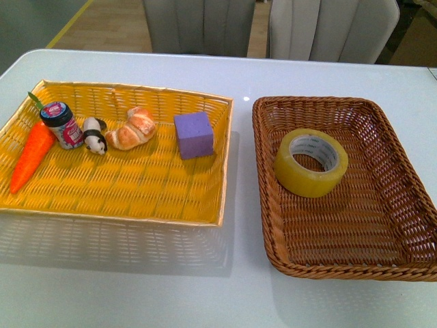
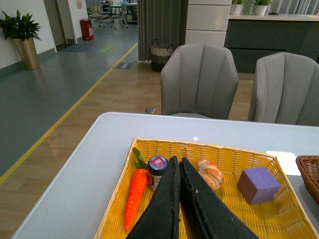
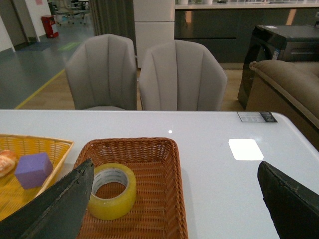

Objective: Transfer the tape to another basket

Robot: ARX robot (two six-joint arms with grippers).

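The tape (image 1: pixel 304 178), a yellowish roll with a white core, lies flat in the back left part of the dark brown wicker basket (image 1: pixel 314 102) on the right of the table. Neither arm shows in the front view. In the right wrist view my right gripper (image 3: pixel 175 167) is open wide and holds nothing. It hangs above and short of the brown basket (image 3: pixel 127 142), with the tape (image 3: pixel 112 203) near its one finger (image 3: pixel 60 204). My left gripper (image 2: pixel 178 160) is shut on nothing and is held high and short of the yellow basket (image 2: pixel 199 145).
The yellow basket (image 1: pixel 136 87) on the left holds a carrot (image 1: pixel 31 157), a small jar (image 1: pixel 61 124), a panda figure (image 1: pixel 94 135), a croissant (image 1: pixel 133 128) and a purple block (image 1: pixel 194 134). Grey chairs (image 1: pixel 198 24) stand behind the white table (image 1: pixel 239 75).
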